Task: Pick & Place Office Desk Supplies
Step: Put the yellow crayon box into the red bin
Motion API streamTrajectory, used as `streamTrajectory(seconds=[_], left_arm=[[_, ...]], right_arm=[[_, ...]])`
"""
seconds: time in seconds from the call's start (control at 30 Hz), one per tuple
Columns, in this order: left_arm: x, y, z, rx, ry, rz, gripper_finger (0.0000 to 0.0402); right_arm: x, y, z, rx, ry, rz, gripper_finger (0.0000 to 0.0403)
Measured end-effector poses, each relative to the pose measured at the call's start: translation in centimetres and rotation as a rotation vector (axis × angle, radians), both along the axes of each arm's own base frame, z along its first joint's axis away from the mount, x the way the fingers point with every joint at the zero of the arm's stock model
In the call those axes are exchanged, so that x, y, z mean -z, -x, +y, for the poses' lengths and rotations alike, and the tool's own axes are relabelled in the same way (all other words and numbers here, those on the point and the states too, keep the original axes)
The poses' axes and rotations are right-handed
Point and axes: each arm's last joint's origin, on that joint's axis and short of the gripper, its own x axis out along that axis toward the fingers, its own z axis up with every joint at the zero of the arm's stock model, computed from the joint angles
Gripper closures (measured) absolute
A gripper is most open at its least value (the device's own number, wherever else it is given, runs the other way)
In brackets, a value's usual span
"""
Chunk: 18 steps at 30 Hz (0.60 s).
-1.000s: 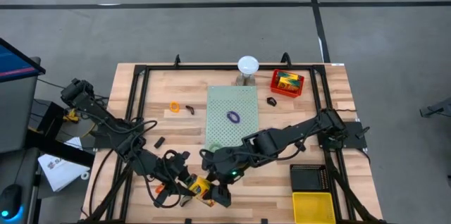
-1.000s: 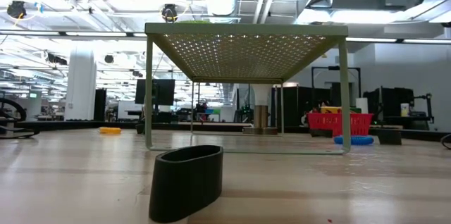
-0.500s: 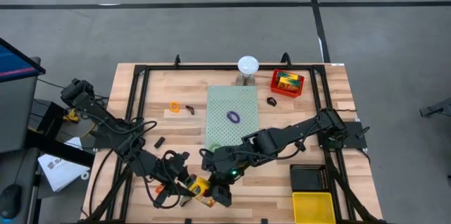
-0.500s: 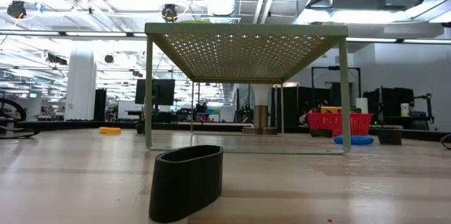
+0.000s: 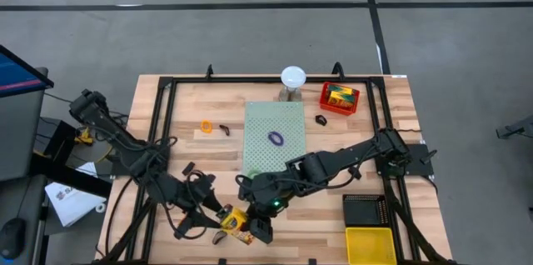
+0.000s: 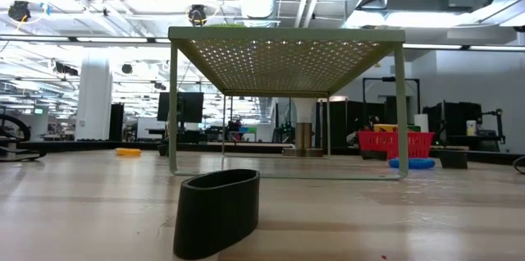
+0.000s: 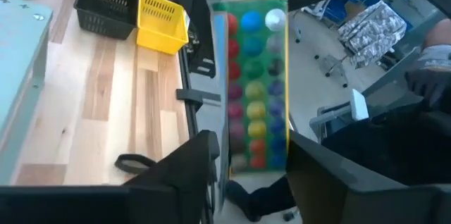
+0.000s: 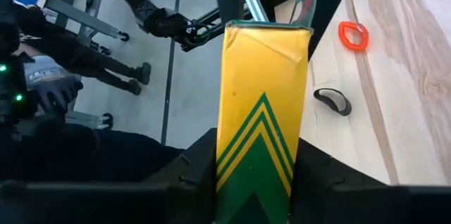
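Yellow-and-green printed box (image 8: 262, 122) sits clamped in my right gripper (image 5: 260, 230), down at the table's six o'clock edge, fingers pressed on both its sides. Left gripper (image 5: 181, 232) hangs just beside it toward eight o'clock, and its wrist view looks straight at the box's dotted face (image 7: 255, 83); whether those fingers are parted I cannot tell. I'd call this early going. One box is in hand and not yet set down. Loose on the wood: an orange loop (image 5: 206, 126) at ten o'clock, a dark loop (image 5: 321, 119) at one o'clock, a black clip (image 5: 188, 167), and a purple loop (image 5: 276, 138) on the perforated board (image 5: 260, 157). The red basket (image 5: 339, 108) already holds some boxes.
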Motion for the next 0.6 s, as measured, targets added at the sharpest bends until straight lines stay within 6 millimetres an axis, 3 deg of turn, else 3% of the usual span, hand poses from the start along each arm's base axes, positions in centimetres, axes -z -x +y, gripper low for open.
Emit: streamTrajectory(seconds=[0.37,0.6], left_arm=[[-0.9,3.8,2.7,-0.012,-0.037,0.129,0.0195],[-0.6,4.6,2.7,-0.026,-0.070,0.165,0.0192]], right_arm=[[0.1,1.7,0.2,-0.066,0.049,0.114,0.0291],[-1.5,5.9,-2.4,-0.016,0.243,0.290,0.0296]])
